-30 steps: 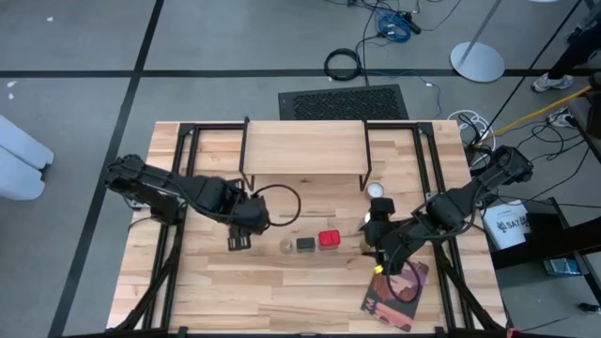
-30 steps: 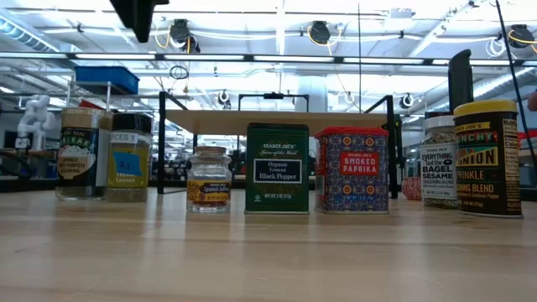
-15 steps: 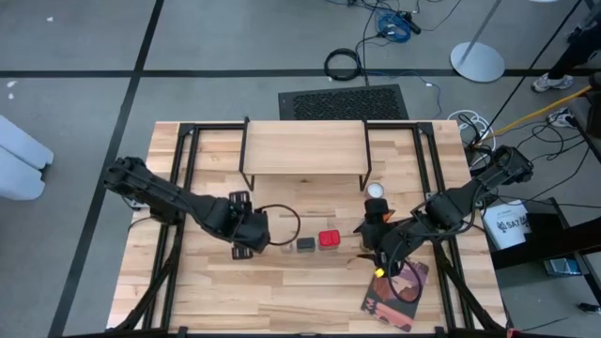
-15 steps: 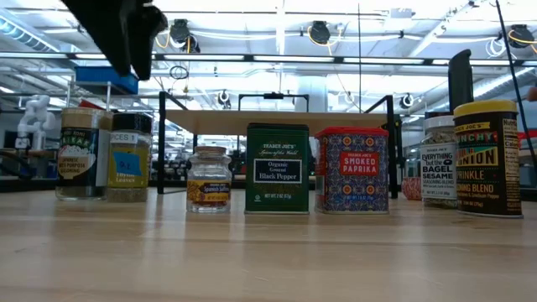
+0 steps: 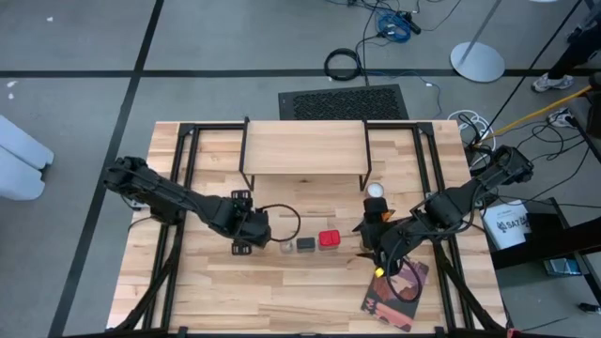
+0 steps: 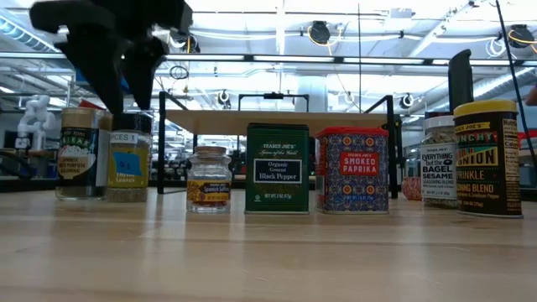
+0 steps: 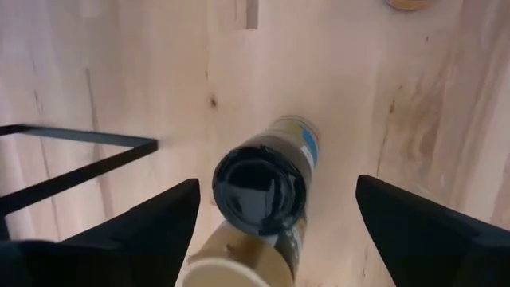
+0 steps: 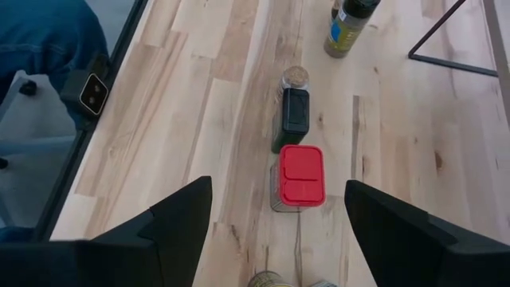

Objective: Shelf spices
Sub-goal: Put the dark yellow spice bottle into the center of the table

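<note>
My left gripper stands open above a black-topped spice jar and points steeply down. One finger is on each side of the jar and neither touches it. A tan-topped jar stands right beside it. In the low view the gripper hovers over these two jars. A small jar, a dark green tin and a red tin stand in a row on the table. The shelf stands at the far side. My right gripper waits open on the right, above the table.
A white-topped jar stands by the shelf's right leg. A bagel-seasoning jar and a yellow-topped jar stand on the right. A reddish book lies near the front right. A person's leg in jeans shows beyond the table's edge.
My left gripper has come down toward the black-topped and tan-topped jars: in the low view it has sunk from the picture's top edge to just above them. The jars and tins have stayed in place.
</note>
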